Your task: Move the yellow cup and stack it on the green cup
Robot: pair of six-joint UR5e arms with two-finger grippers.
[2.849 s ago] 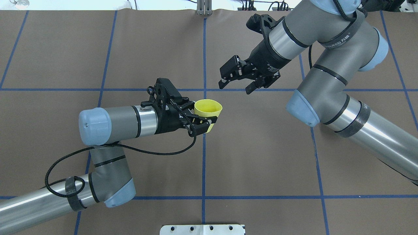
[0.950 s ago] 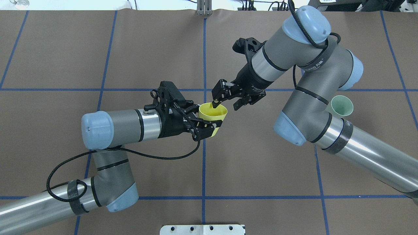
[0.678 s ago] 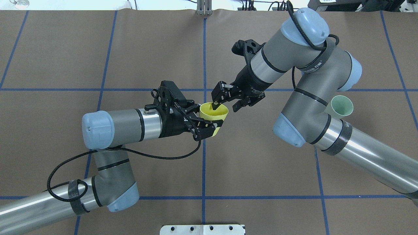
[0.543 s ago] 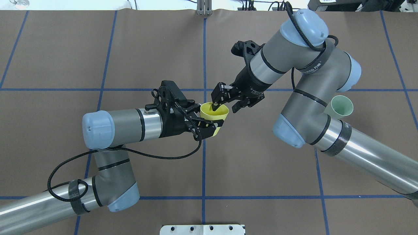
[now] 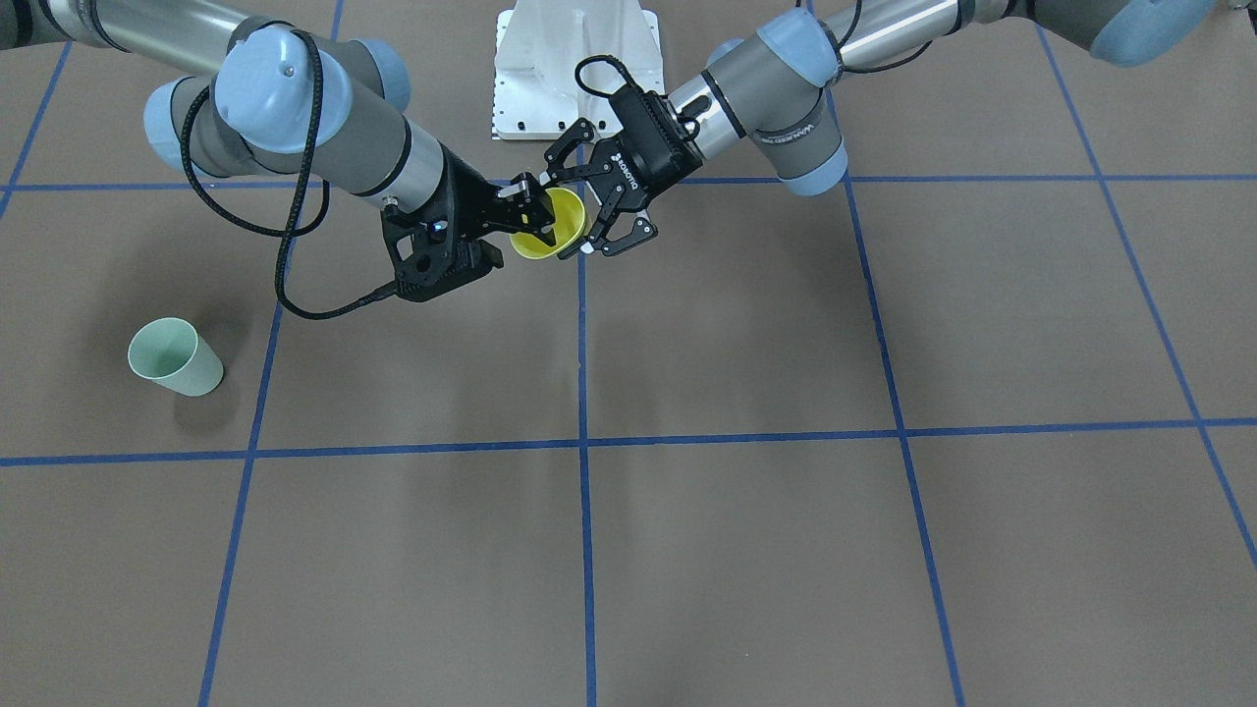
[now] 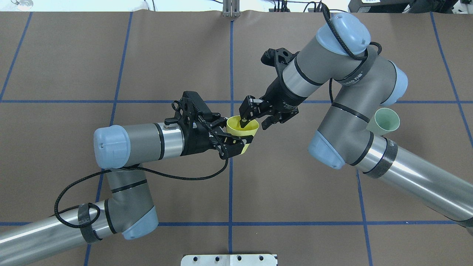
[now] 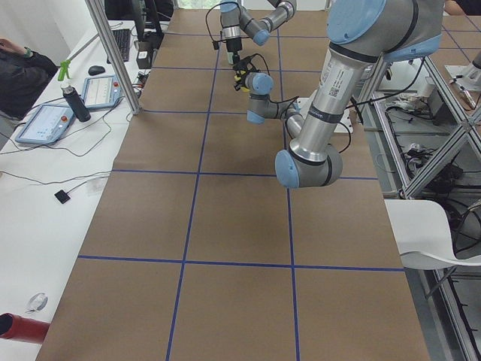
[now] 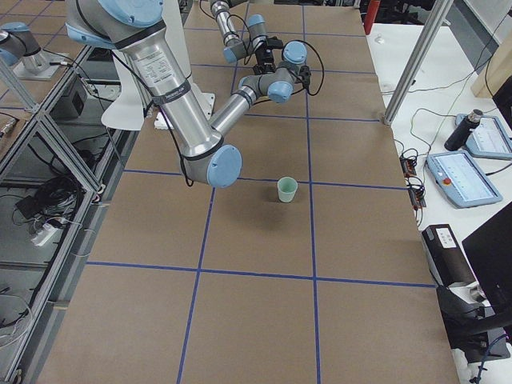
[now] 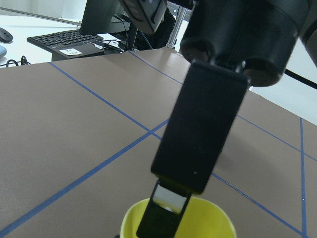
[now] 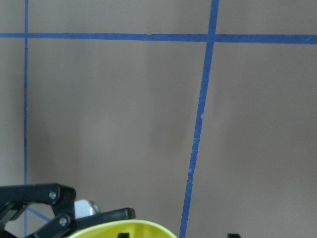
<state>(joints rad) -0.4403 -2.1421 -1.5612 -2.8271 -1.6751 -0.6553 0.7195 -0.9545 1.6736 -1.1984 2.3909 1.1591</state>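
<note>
The yellow cup is held tilted above the table's middle in my left gripper, which is shut on its side wall. My right gripper is open and straddles the cup's rim, with one finger inside the cup and the other outside it. The front-facing view shows the same: the yellow cup, the left gripper, the right gripper. In the left wrist view the right gripper's finger dips into the cup. The green cup stands upright on the table behind the right arm's elbow.
The table is a brown mat with blue tape lines. A white base plate sits at the near edge. The right arm's forearm crosses the right half, close to the green cup. Monitors and tablets lie beyond the table ends.
My right gripper came from the back right down to the yellow cup and put one finger inside it. The right arm's swing uncovered the green cup. My left gripper kept its hold and drifted slightly right.
</note>
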